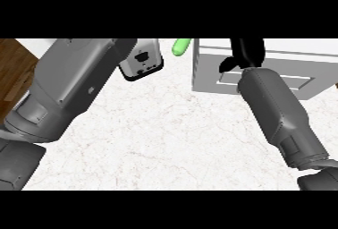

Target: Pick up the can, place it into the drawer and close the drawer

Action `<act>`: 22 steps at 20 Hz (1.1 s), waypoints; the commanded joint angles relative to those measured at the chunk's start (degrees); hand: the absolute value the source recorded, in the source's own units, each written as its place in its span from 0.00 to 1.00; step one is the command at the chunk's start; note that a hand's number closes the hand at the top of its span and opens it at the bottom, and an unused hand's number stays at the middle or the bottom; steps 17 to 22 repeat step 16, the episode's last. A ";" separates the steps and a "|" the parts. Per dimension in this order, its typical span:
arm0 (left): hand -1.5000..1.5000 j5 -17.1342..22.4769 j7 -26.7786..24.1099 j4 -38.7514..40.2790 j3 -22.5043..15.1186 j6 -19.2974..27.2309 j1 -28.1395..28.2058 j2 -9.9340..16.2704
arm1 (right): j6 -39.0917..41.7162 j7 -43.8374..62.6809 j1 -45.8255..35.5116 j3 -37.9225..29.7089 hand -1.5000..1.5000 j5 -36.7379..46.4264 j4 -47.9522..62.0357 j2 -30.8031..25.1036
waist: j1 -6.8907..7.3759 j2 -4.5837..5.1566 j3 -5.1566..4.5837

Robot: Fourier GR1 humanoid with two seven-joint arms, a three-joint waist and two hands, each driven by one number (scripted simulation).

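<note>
The right hand [243, 53] sits over the top of the white drawer unit [290, 67] at the upper right of the bench [171, 134]. Its black fingers run toward the far edge and the thumb sticks out to the side; whether it grips anything cannot be told. The right forearm [280, 114] slants up from the lower right. The left forearm [66, 85] fills the left side; its hand is out of view. A green object [181, 46] lies near the drawer unit's left corner, beside a small grey and white appliance [142, 61]. The can is not identifiable.
</note>
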 commanded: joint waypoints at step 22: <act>0.00 -0.14 5.02 -16.73 -1.25 -2.50 11.48 6.46 | 0.73 -10.51 -11.35 -9.91 0.00 -8.84 6.88 -0.05 | 2.00 0.37 0.08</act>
